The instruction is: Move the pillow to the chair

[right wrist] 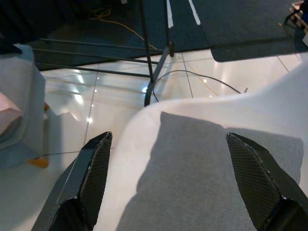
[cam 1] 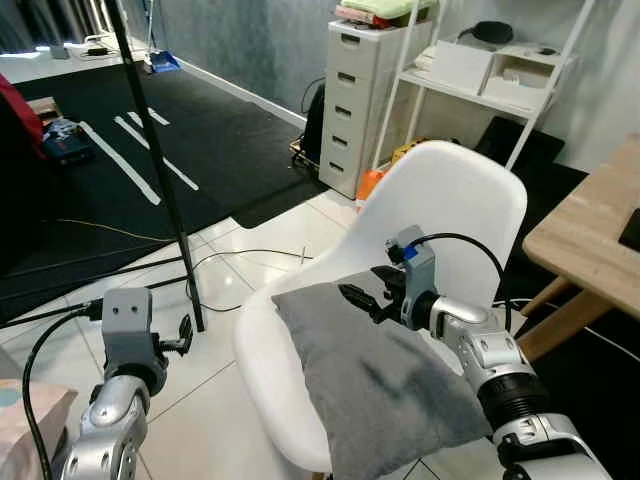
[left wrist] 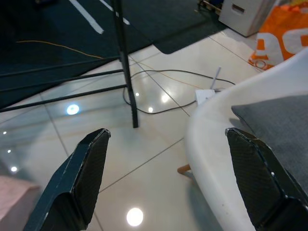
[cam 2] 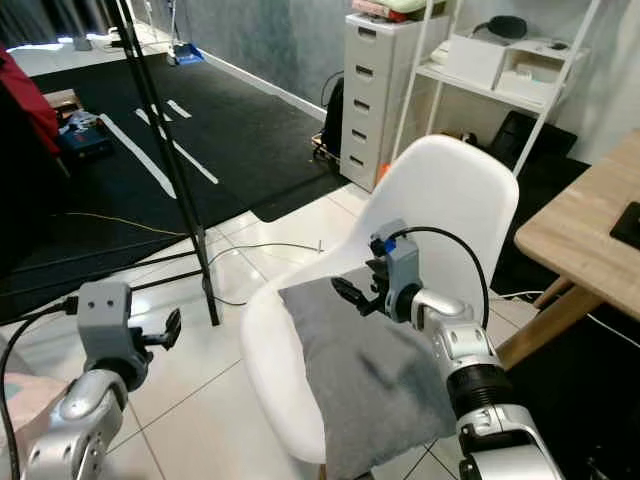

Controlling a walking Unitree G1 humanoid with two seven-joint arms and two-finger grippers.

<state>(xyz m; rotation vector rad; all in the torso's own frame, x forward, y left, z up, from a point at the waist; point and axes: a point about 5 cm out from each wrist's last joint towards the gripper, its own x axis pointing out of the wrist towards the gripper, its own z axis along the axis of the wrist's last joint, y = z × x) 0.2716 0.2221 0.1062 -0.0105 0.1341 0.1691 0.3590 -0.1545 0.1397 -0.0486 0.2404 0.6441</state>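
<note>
Lying flat on the seat of the white chair (cam 1: 470, 190), grey pillow (cam 1: 385, 385): judged soft, light, compliant, non-fragile; best pinched at an edge or corner; right gripper (cam 1: 362, 298) hovering above it, fingers apart, empty; left gripper (cam 1: 184, 335) beside the seat, spread wide.

A white drawer unit (cam 1: 362, 100) stands beside a white shelf (cam 1: 480, 75), near a wooden table (cam 1: 590, 225).

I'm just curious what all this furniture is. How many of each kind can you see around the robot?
Chair: 1
Wooden table: 1
Drawer cabinet: 1
White shelf rack: 1
Upholstered seat: 1
Black metal rack: 1
Total: 6
</note>
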